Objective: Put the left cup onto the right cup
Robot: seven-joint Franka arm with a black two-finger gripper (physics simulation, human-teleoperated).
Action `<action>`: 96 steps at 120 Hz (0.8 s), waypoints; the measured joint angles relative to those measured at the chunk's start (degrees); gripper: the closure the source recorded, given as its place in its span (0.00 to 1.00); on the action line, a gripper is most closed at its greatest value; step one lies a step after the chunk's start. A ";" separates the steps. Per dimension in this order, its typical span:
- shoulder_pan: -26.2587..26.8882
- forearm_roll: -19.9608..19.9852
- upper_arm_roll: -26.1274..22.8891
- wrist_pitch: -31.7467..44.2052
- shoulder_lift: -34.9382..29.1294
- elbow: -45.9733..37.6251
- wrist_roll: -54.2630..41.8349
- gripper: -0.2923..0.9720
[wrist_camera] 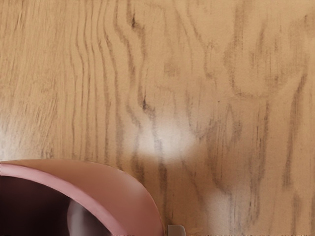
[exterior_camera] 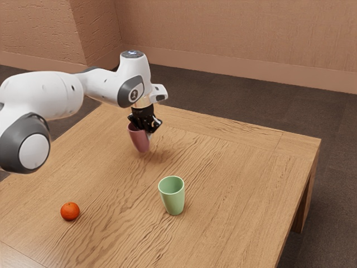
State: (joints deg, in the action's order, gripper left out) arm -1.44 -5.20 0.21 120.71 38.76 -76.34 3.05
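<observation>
A pink cup (exterior_camera: 139, 138) hangs tilted just above the wooden table (exterior_camera: 234, 167), its rim pinched by my black gripper (exterior_camera: 144, 126), which is shut on it. In the wrist view the pink cup's rim and dark inside (wrist_camera: 93, 189) curve close under my hand, with wood grain beyond. A green cup (exterior_camera: 172, 195) stands upright on the table, nearer the front and toward the exterior view's right of the pink cup, apart from it.
An orange (exterior_camera: 70, 211) lies near the front at the exterior view's left. The table's right edge (exterior_camera: 309, 167) drops to a dark floor. Bare wood surrounds the green cup.
</observation>
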 joint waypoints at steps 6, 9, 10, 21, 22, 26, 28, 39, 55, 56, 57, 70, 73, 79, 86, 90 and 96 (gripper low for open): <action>0.12 -0.06 -0.67 -0.44 -1.11 -0.04 0.19 0.83; 0.19 -0.09 -1.13 -0.80 -1.76 -0.05 0.30 0.83; 0.22 -0.11 -1.28 -0.96 -2.01 -0.06 0.35 0.83; 0.97 -0.22 -2.49 -2.81 -4.51 -0.22 0.90 0.83; 1.05 -0.23 -2.61 -2.98 -4.72 -0.24 0.96 0.83; 1.36 -0.27 -3.05 -3.76 -5.51 -0.28 1.24 0.83; 1.50 -0.30 -3.34 -4.14 -5.89 -0.29 1.38 0.83; 2.19 -0.95 -5.50 -6.25 -7.95 -0.51 2.38 0.83; 2.73 -2.58 -8.70 -8.74 -11.14 -3.76 4.91 0.83; 2.80 -2.64 -8.84 -8.83 -11.40 -4.15 5.10 0.83; 2.87 -2.69 -8.95 -8.91 -11.67 -4.54 5.30 0.83; 3.76 -3.49 -10.49 -9.70 -15.32 -9.68 8.20 0.83; 3.87 -3.97 -11.25 -9.83 -16.00 -10.51 9.00 0.83; 4.01 -4.78 -12.58 -10.04 -16.94 -11.66 10.63 0.83; 4.03 -5.41 -13.99 -10.22 -18.32 -13.69 12.67 0.83; 4.05 -5.68 -14.83 -10.30 -19.24 -15.00 13.89 0.83; 4.07 -6.26 -16.05 -10.42 -20.19 -16.12 15.76 0.84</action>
State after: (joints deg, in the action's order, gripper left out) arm 2.63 -11.46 -15.84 110.30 18.57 -92.45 18.81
